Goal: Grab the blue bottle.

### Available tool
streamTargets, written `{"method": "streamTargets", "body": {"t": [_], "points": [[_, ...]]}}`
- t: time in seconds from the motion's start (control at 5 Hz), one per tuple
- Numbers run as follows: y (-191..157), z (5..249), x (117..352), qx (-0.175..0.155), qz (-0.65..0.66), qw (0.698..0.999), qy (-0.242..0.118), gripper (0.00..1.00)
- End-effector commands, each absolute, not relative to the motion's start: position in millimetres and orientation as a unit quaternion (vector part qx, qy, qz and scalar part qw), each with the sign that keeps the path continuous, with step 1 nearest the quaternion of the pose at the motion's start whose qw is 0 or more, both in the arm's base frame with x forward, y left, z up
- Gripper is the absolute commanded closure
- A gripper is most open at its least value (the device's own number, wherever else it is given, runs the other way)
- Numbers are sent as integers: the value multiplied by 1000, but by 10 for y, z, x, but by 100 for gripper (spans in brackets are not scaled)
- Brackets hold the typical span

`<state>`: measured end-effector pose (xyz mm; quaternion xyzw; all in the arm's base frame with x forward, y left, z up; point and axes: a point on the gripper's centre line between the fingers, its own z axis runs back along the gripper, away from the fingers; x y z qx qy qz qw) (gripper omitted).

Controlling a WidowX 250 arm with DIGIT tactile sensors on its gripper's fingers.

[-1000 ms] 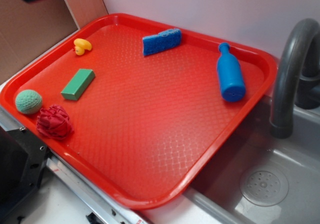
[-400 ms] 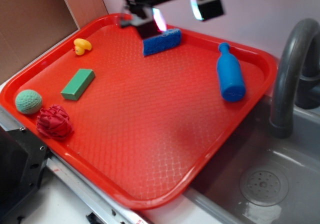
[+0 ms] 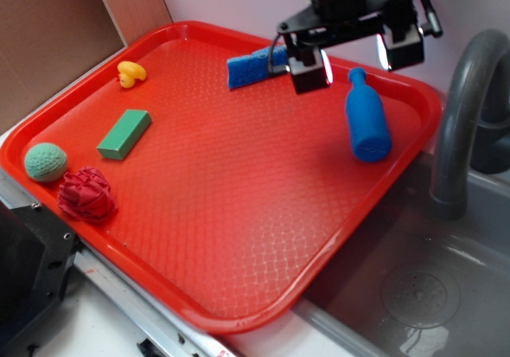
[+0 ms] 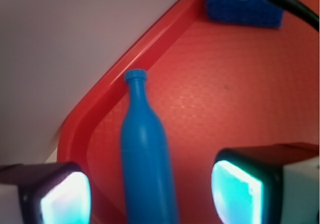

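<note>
On the red tray (image 3: 239, 237), from left to right, lie a green ball (image 3: 45, 162), a green block (image 3: 124, 134), a blue sponge (image 3: 249, 67) and the blue bottle (image 3: 366, 118) near the far right rim. The gripper (image 3: 356, 51) hovers above the bottle's neck, fingers (image 4: 236, 184) spread wide, holding nothing.
</note>
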<state>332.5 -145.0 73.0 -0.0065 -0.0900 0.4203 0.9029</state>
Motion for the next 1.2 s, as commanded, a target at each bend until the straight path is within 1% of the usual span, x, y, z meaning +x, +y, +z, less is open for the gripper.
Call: {"method": "streamTargets", "body": {"t": [0.0, 0.2, 0.4, 0.6, 0.8, 1.0], "points": [[-1404, 424, 3496, 13, 427, 899, -97, 0], [-1348, 252, 3494, 34, 431, 898, -88, 0], [-1340, 214, 3470, 36, 435, 895, -96, 100], [-1314, 318, 3395, 31, 433, 895, -102, 100], [-1246, 685, 3272, -24, 381, 920, -85, 100], [-1055, 1157, 3014, -96, 307, 945, -54, 100]]}}
